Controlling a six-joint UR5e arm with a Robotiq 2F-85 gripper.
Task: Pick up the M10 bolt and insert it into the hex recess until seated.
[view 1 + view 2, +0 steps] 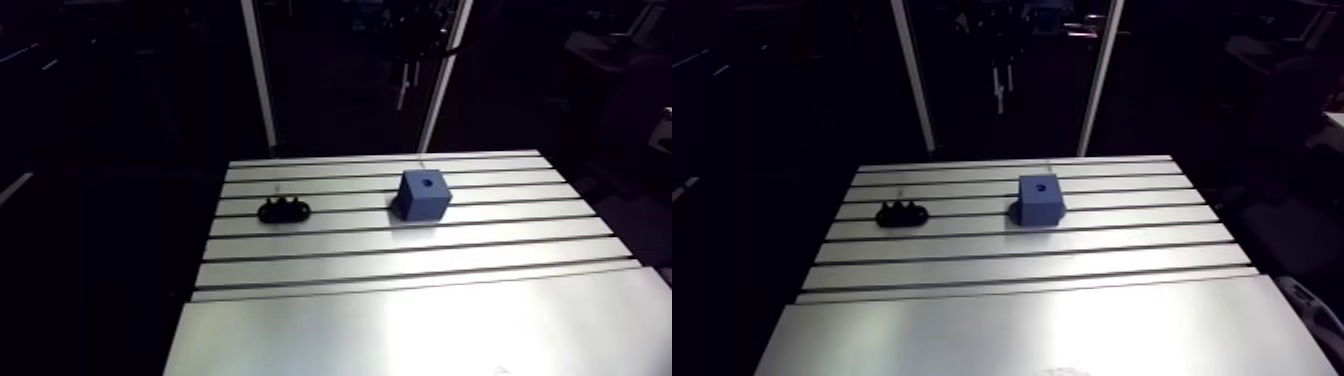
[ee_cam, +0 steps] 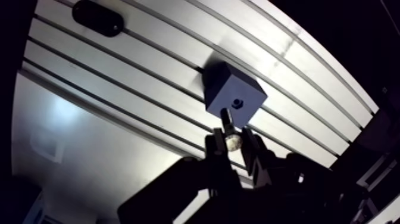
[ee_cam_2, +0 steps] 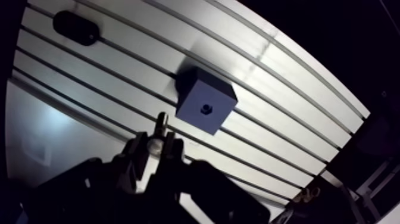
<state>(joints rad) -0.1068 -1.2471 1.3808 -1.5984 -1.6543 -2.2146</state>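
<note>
Aluminium desk (image 1: 400, 300), slotted. Right of centre in the arm view, blue block (image 1: 425, 193) with hex recess (image 1: 427, 182) in its top face. Left of centre, black holder (image 1: 285, 210), well apart from the block. No end effector in the arm view.

Risks from here, as judgement:
- Sideways offset at contact. Tip down on the flat face instead of the recess, then either bolt levered askew in the grip or block shoved along the desk. No clamp on the block visible.
- Tilt. With the shank off the recess axis, likely to bind partway and look seated without being so.
- Thin pinch on a small round part. Could slip or rotate under insertion force.
- Flats out of line with the hex: riding on the rim rather than dropping in.

Position, from the wrist view: bolt (image 2: 228, 125) clenched between the fingers (image 2: 217, 146) of the end effector (image 2: 233, 143), shank jutting out ahead toward the block. Tip short of the recess and off to one side of it, not entered. Gap to the recess unequal between the two eyes, so probably raised clear of the block, not touching.
</note>
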